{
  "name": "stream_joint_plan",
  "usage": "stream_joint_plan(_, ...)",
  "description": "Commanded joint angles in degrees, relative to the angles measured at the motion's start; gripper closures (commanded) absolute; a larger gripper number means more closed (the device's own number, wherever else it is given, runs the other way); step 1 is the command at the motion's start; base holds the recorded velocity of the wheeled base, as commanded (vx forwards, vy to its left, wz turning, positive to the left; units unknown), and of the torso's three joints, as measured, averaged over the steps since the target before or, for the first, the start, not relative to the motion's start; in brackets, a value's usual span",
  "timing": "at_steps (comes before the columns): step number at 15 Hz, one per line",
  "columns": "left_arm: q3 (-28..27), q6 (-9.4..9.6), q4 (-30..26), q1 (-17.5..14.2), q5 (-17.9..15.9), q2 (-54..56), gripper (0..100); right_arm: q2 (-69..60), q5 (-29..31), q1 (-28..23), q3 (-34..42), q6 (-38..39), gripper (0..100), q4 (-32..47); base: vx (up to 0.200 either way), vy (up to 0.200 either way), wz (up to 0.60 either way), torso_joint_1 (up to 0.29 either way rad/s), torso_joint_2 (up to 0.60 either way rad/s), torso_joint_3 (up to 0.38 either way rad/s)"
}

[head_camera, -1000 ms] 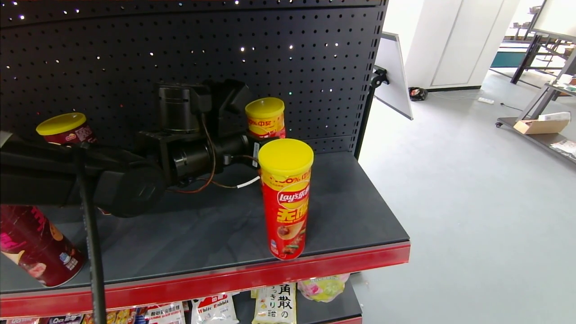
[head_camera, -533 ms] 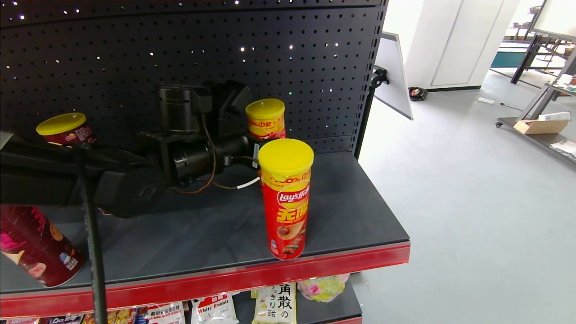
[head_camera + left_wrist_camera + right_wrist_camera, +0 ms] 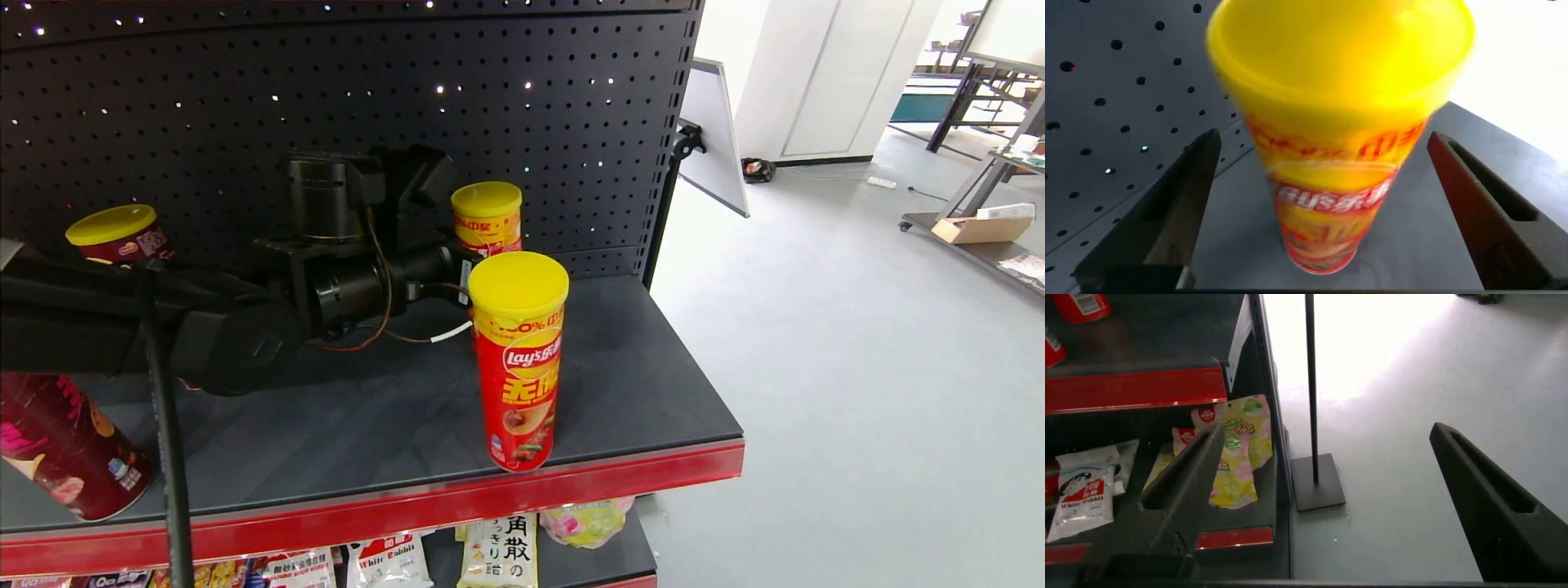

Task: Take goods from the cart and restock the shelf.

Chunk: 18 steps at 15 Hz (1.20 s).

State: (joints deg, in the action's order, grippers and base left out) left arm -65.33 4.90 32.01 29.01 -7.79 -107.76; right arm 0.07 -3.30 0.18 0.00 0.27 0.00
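Note:
A red chips can with a yellow lid stands at the back of the dark shelf, against the pegboard. In the left wrist view this can rests upright on the shelf between the two fingers of my left gripper. The fingers are spread wide, open, and touch neither side of it. My left arm stretches across the shelf from the left. A second identical can stands near the red front edge. My right gripper hangs open over the floor beside the lower shelves, holding nothing.
A dark red can leans at the shelf's front left, and another yellow-lidded can stands at the back left. Snack bags fill the lower shelf. A thin pole on a square base stands beside the shelf unit.
The back can has shifted slightly to the right and stands straighter. My left arm has barely moved.

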Motion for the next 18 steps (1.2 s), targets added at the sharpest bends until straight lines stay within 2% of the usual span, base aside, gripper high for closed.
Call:
stream_joint_plan(1, 0.38, -0.07, -0.11, -0.01, 0.06, 0.63, 0, 0.01, -0.04, -0.01, 0.00, 0.00, 0, 0.00, 0.000, 0.000, 0.00, 0.000, 0.00, 0.000)
stream_joint_plan(6, 7.85, 0.02, -0.72, -1.33, 0.32, 7.39, 0, 0.01, -0.04, -0.01, 0.00, 0.00, 0, 0.00, 0.000, 0.000, 0.00, 0.000, 0.00, 0.000)
stream_joint_plan(9, 16.46, 0.11, -0.90, -3.88, 0.32, 16.36, 0, 0.01, -0.04, -0.01, 0.00, 0.00, 0, 0.00, 0.000, 0.000, 0.00, 0.000, 0.00, 0.000)
stream_joint_plan(11, 22.53, 0.20, -3.71, -5.28, 0.58, 24.62, 0, 0.01, -0.04, -0.01, 0.00, 0.00, 0, 0.00, 0.000, 0.000, 0.00, 0.000, 0.00, 0.000)
stream_joint_plan(13, 27.10, 0.20, -13.12, -7.04, 1.64, 36.40, 0, 0.01, -0.04, -0.01, 0.00, 0.00, 0, 0.00, 0.000, 0.000, 0.00, 0.000, 0.00, 0.000)
stream_joint_plan(15, 28.50, 0.02, -32.19, -10.47, 1.55, 52.75, 0, 0.01, -0.04, -0.01, 0.00, 0.00, 0, 0.00, 0.000, 0.000, 0.00, 0.000, 0.00, 0.000)
stream_joint_plan(16, 28.33, -0.15, -37.90, -11.35, 1.29, 57.14, 0, 0.01, -0.04, -0.01, 0.00, 0.00, 0, 0.00, 0.000, 0.000, 0.00, 0.000, 0.00, 0.000)
stream_joint_plan(17, 28.15, -0.33, -50.73, -12.14, 0.85, 67.77, 0, 0.01, -0.04, -0.01, 0.00, 0.00, 0, 0.00, 0.000, 0.000, 0.00, 0.000, 0.00, 0.000)
stream_joint_plan(18, 28.42, -1.21, -57.24, -12.05, 0.67, 74.98, 0, 0.01, -0.04, -0.01, 0.00, 0.00, 0, 0.00, 0.000, 0.000, 0.00, 0.000, 0.00, 0.000)
